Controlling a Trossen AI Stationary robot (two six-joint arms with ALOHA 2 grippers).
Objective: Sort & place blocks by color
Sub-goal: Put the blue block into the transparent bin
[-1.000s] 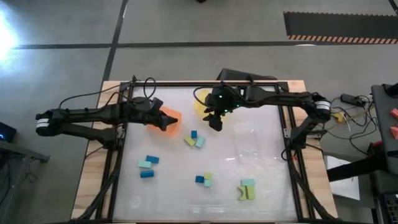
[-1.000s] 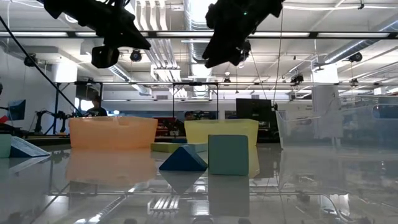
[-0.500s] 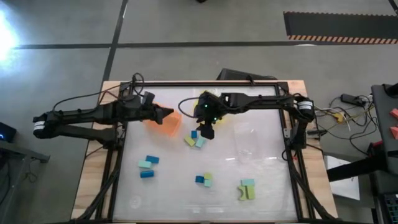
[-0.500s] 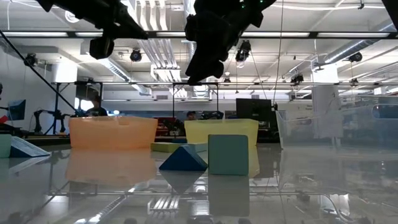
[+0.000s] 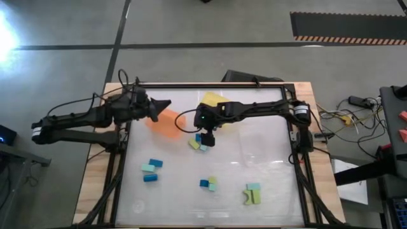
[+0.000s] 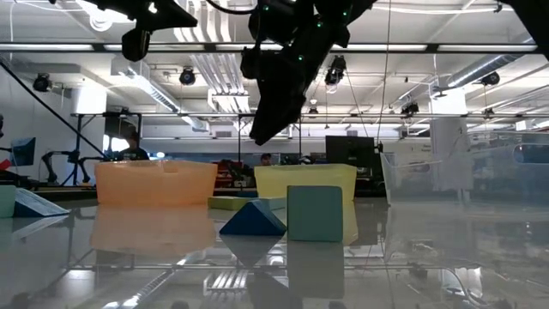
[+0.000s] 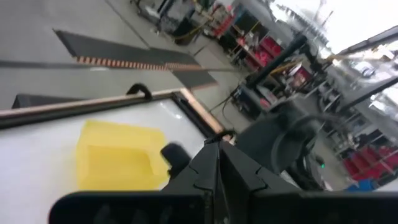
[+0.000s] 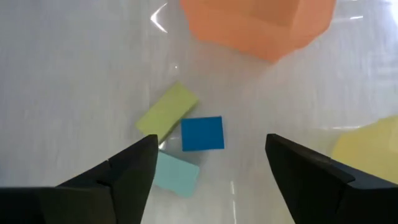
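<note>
My right gripper (image 5: 205, 135) (image 8: 211, 144) hangs open above a cluster of three blocks: a blue cube (image 8: 202, 134), a yellow-green bar (image 8: 166, 113) and a mint-teal block (image 8: 176, 174), all lying flat on the table. The blue cube sits between the fingers' lines, well below them. In the low view this gripper (image 6: 273, 116) is high over a blue wedge (image 6: 251, 219) and a teal cube (image 6: 315, 213). My left gripper (image 5: 162, 105) (image 7: 217, 171) is shut, empty, at the far left of the orange bin (image 5: 168, 123). More groups of three blocks lie nearer.
The yellow bin (image 5: 213, 102) stands at the far edge beside the orange bin. A clear bin (image 6: 446, 176) stands on the right half of the table. The dark frame rails (image 5: 297, 159) border the table. Bare table lies between the block groups.
My right gripper has swung from beside the yellow bin toward the left and near edge and has come down, so it now hangs over the three-block cluster. My left gripper has drawn back from over the orange bin toward the left and far edge. No block has moved.
</note>
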